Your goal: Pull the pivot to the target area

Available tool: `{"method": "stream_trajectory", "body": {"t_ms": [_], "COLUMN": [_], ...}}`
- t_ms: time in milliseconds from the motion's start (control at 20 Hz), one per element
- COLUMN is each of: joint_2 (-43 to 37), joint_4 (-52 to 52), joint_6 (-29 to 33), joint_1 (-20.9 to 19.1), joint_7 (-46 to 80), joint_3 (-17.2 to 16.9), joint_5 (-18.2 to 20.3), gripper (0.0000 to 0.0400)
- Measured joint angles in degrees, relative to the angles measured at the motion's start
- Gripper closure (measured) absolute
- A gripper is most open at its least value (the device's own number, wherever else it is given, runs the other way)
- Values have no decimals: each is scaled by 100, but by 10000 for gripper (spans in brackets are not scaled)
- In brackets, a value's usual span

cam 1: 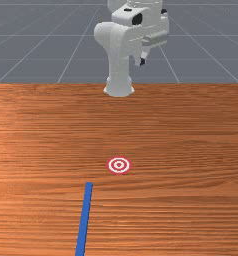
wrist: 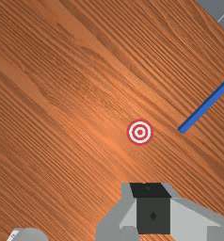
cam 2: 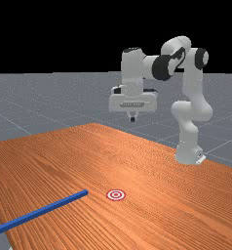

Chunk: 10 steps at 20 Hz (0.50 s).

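The gripper (cam 2: 132,118) hangs above the table (cam 2: 88,146); if it is wide or narrow, I cannot tell. Below it, the blue bar (cam 1: 84,220) lies on the wood, its one end near the round red-and-white target (cam 1: 119,165), but apart. The arm's base (cam 1: 119,87) stands by the table's edge. The wood is orange-brown, with grain; beyond is a grey floor (cam 1: 26,50) with pale lines.
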Motion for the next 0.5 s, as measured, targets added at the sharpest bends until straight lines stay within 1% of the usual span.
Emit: {"method": "stream_trajectory", "body": {"t_ms": [200,450,500], "joint_2": [1373,1361,961], "joint_4": [1938,1843,1222], "joint_6": [-566,-519,-334], "joint_1": [155,-54,-126], "joint_7": [765,1305,1565], "joint_3": [-255,-533,-493], "joint_5": [139,254,178], "gripper": [400,400,400]}}
